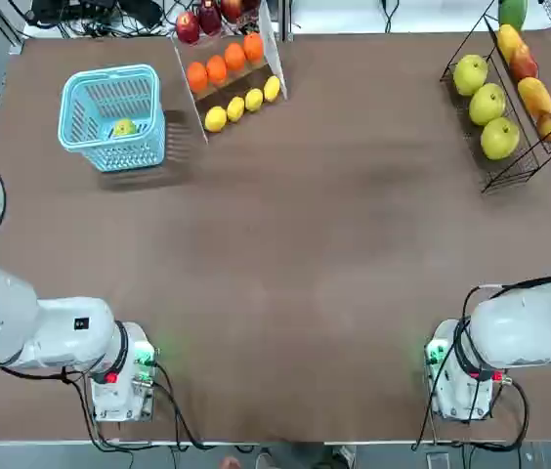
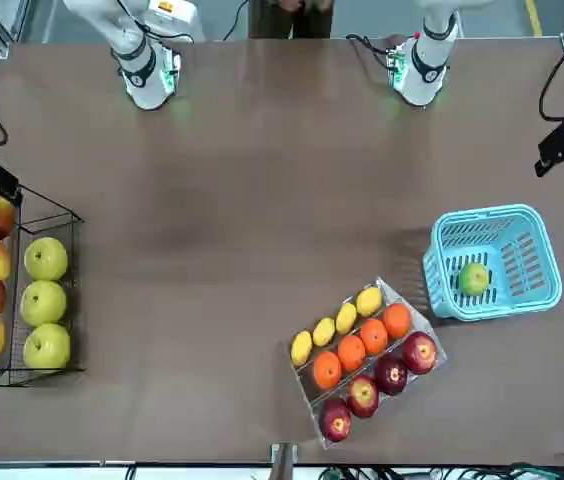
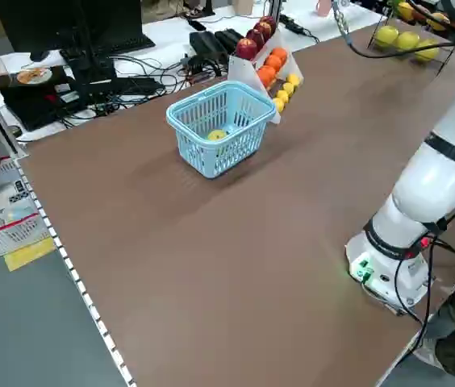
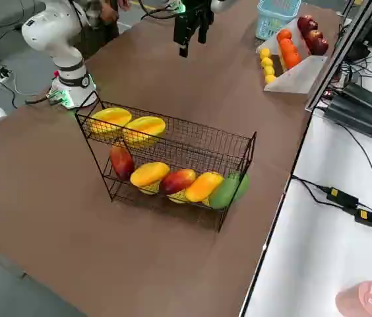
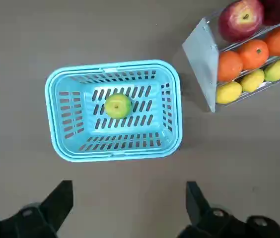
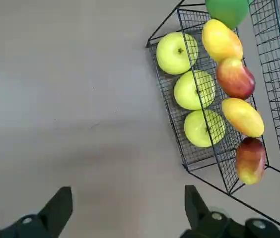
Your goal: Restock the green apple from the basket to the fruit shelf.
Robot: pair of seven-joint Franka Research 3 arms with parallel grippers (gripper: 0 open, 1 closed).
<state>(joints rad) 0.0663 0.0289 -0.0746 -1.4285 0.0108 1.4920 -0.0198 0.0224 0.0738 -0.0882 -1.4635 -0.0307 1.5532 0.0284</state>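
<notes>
Seen overhead from table centre, the fruit shelf (image 1: 525, 107) lies at two o'clock, the basket (image 1: 111, 147) at ten. My left gripper (image 5: 129, 193) at nine and right gripper (image 6: 128, 194) at four spread wide, both empty. The green apple (image 5: 118, 106) sits inside the basket.

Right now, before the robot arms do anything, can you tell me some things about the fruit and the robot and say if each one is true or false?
1. The green apple is inside the basket. True.
2. The left gripper is holding the apple. False: its fingers are open and hold nothing.
3. The right gripper is open over the table. True.
4. The white stand has bananas on it. False: it has red apples, oranges and lemons.
5. The black shelf is on the robot's left. False: it is on the robot's right.
</notes>
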